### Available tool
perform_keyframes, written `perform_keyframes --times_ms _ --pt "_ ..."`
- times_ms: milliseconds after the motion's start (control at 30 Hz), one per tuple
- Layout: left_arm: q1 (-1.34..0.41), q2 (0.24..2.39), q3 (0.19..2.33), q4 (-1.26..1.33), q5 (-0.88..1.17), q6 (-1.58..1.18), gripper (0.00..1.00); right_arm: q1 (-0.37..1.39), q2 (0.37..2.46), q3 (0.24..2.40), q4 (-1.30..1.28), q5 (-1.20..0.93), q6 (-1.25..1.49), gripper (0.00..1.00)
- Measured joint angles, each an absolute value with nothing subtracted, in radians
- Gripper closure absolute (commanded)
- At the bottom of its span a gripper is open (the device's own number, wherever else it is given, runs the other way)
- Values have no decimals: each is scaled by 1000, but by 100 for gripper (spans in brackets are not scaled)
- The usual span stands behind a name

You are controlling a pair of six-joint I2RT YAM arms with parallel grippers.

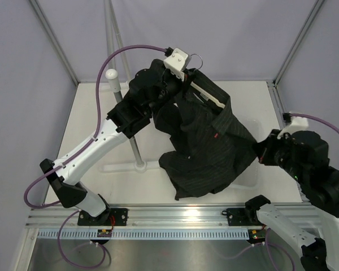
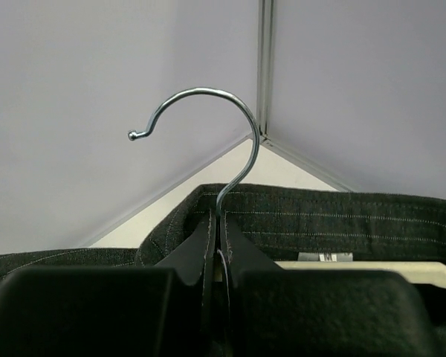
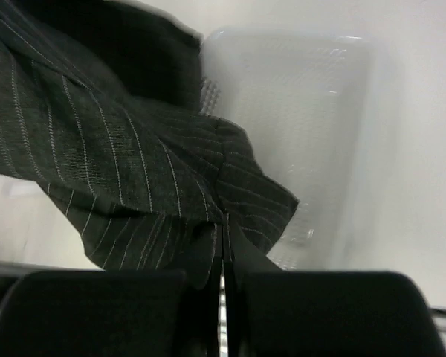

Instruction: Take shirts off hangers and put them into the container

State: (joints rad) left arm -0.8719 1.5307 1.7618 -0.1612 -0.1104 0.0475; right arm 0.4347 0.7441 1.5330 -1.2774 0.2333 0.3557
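Closest in, my left gripper [image 2: 217, 256] is clamped shut on the hanger [image 2: 379, 274] hook, up beyond the container [image 3: 305, 111], while my right gripper [image 3: 223, 249] pinches the shirt [image 3: 119, 171] over that container; I fear a hard tug snags the collar and twists the hook loose.

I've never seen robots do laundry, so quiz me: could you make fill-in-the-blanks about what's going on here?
The left gripper is shut on the hanger's metal ____.
The right gripper pinches the black pinstriped ____.
Seen from above, that garment covers part of the clear plastic ____.
Missing: hook; shirt; container.
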Motion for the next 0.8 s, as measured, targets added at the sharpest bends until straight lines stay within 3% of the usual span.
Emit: perform_keyframes --times_ms 200,300,500,800 --pt "-856 1499 1779 -193 -108 8 100 435 754 1217 -990 -168 447 100" --pt "-872 1484 1781 -196 -107 -9 100 466 813 1166 -871 -269 481 100" --pt "-912 1478 1786 -201 -103 -29 100 572 987 1194 -649 -335 520 100" --pt "-938 1465 1786 -246 -104 -30 100 587 1160 1238 -454 -326 551 100"
